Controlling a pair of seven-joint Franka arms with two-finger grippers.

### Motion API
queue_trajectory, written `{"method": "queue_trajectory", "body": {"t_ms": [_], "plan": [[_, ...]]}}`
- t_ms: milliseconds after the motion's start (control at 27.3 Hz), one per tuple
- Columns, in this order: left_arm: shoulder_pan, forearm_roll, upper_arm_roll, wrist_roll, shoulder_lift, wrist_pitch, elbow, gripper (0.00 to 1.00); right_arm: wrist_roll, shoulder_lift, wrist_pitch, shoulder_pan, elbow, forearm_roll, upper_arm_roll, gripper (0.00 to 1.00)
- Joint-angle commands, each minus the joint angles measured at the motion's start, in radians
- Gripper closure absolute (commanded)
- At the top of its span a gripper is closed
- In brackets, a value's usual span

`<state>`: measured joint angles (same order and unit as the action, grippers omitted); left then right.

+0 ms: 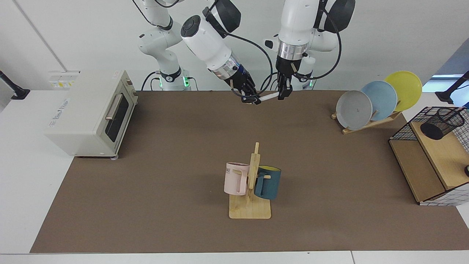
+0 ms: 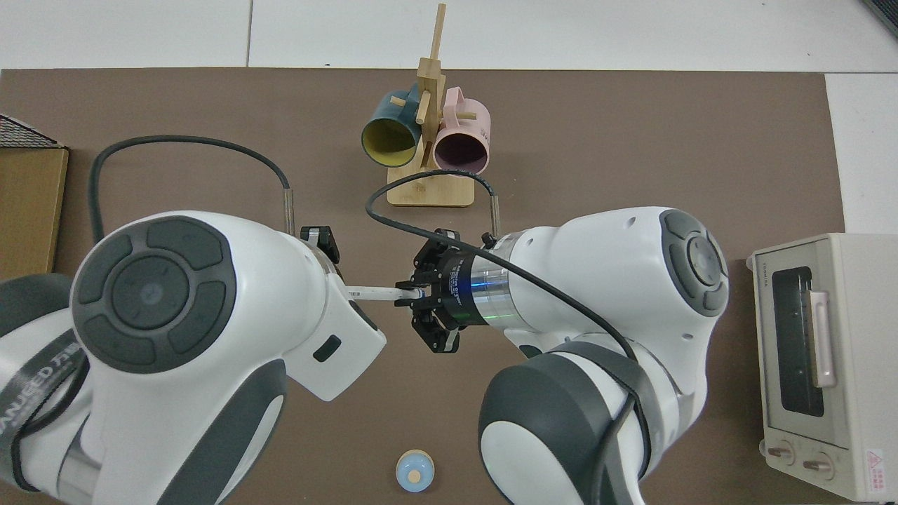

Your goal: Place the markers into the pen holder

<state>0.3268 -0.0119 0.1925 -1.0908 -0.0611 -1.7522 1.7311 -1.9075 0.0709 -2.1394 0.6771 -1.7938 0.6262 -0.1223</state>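
Note:
The white marker [image 1: 269, 96] hangs level above the far edge of the mat, and my right gripper [image 1: 254, 99] is shut on its white end. My left gripper [image 1: 283, 94] points straight down at the marker's other end, where the blue cap is hidden behind it. In the top view a short stretch of the marker [image 2: 368, 290] shows between the two wrists, with the right gripper [image 2: 407, 293] on it. The black mesh pen holder [image 1: 441, 123] leans tilted on the wooden shelf at the far right, well away from both grippers.
A wooden mug rack [image 1: 250, 205] with a pink and a dark blue mug stands mid-mat. A toaster oven [image 1: 91, 113] sits at the left, a plate rack [image 1: 370, 123] and the wire shelf basket [image 1: 403, 130] at the right. A small blue round object [image 2: 414, 471] lies between the arm bases.

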Motion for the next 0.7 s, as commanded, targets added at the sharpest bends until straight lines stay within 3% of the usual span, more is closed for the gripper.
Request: {"method": "queue_trajectory", "body": {"t_ms": [0, 37, 220, 403, 660], "plan": [[0.009, 0.009, -0.010, 0.029, -0.016, -0.001, 0.021, 1.00, -0.002, 0.001, -0.005, -0.001, 0.002, -0.094, -0.007, 0.30], [0.006, 0.009, -0.014, 0.029, -0.016, -0.001, 0.019, 1.00, -0.001, -0.002, -0.004, -0.004, -0.004, -0.127, -0.007, 0.00], [-0.003, 0.000, -0.024, 0.029, -0.016, 0.011, 0.021, 1.00, 0.007, -0.013, 0.003, -0.010, -0.007, -0.195, -0.007, 0.01], [-0.009, -0.007, -0.132, 0.046, -0.016, 0.045, 0.035, 1.00, 0.076, -0.019, 0.030, -0.013, -0.012, -0.204, -0.017, 0.01], [-0.009, -0.066, -0.264, 0.039, -0.008, 0.045, 0.041, 1.00, 0.304, -0.060, 0.177, -0.080, -0.012, -0.376, -0.017, 0.01]]}}
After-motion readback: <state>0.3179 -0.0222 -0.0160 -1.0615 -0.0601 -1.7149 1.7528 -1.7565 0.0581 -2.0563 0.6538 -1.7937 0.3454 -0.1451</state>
